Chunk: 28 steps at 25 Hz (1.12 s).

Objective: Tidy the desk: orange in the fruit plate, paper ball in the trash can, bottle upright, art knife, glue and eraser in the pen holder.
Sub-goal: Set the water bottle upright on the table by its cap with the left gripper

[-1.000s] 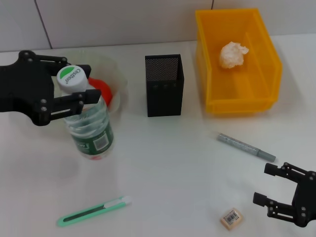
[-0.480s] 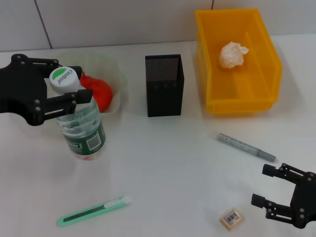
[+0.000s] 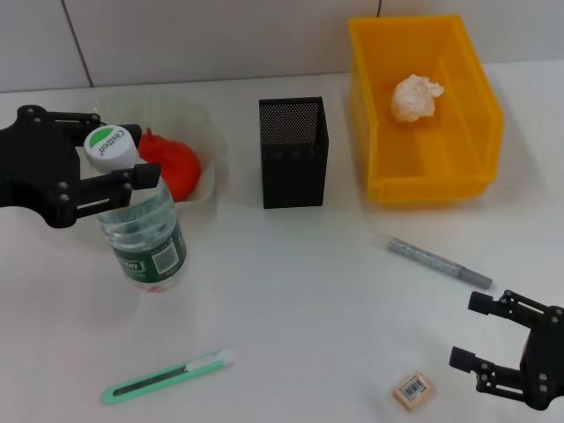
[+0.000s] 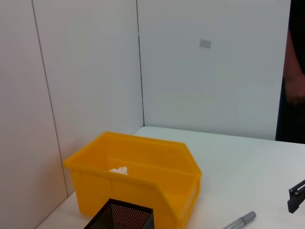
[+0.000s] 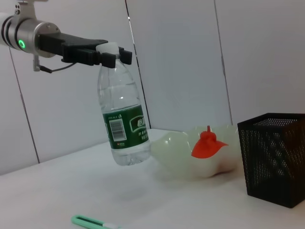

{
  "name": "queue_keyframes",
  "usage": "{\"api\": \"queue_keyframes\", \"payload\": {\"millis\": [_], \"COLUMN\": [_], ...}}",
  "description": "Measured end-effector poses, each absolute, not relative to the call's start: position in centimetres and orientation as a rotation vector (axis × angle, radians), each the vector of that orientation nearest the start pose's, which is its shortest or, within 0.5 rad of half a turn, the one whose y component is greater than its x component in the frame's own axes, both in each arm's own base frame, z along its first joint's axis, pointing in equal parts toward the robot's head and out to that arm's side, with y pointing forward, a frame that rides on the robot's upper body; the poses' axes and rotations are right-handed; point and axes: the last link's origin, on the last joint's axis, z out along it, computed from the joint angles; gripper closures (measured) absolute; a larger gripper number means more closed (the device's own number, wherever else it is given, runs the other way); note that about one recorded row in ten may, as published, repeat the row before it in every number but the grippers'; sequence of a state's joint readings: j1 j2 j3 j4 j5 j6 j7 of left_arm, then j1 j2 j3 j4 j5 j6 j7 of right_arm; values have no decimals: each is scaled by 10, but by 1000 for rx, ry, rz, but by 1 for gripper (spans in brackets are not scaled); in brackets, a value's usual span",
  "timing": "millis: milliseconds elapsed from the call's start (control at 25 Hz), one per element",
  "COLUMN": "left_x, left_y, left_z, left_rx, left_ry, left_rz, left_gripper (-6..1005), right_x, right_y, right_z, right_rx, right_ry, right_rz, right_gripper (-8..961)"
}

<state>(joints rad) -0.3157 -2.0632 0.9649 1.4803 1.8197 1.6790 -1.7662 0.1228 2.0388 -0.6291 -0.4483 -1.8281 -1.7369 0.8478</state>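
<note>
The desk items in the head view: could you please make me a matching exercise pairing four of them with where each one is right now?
Things:
1. paper ball
2. bottle
3. eraser
4. art knife

Places:
A. on the desk beside the right gripper
B. lying on the near desk in front of the bottle
C. inside the yellow bin
D. held at the neck by the left gripper

Pairs: 1-C, 2-D, 3-A, 4-B
</note>
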Motion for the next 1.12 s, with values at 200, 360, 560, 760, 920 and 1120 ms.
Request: {"api": "queue_keyframes", "payload": {"millis": [200,360,560,760,920,1120], "left_x": [-186,-190,-192,-195,-204,-207], "left_y": [307,307,307,309,316,319], "left_z": [89,87,85,84,79,75], "left_rx": [-2742,-2744,-2744,-2740,-2718,-2712], "left_ry": [-238,-256,-271,-291,-306,-308], "left_rz": [-525,-505,-504,-510,-470,-455], "left_gripper": [536,535,534,532,532,530], "right_x": [353,353,352,351,350,350], "right_y": [186,186,187,188,189,189], "right_z": [6,6,7,7,7,7], "right_rx": [-2472,-2473,-2470,-2471,-2473,-2473], "right_ry": [539,534,509,499,491,490], "right_rz": [854,854,851,855,861,862], "right_gripper": [158,158,158,158,158,158]}}
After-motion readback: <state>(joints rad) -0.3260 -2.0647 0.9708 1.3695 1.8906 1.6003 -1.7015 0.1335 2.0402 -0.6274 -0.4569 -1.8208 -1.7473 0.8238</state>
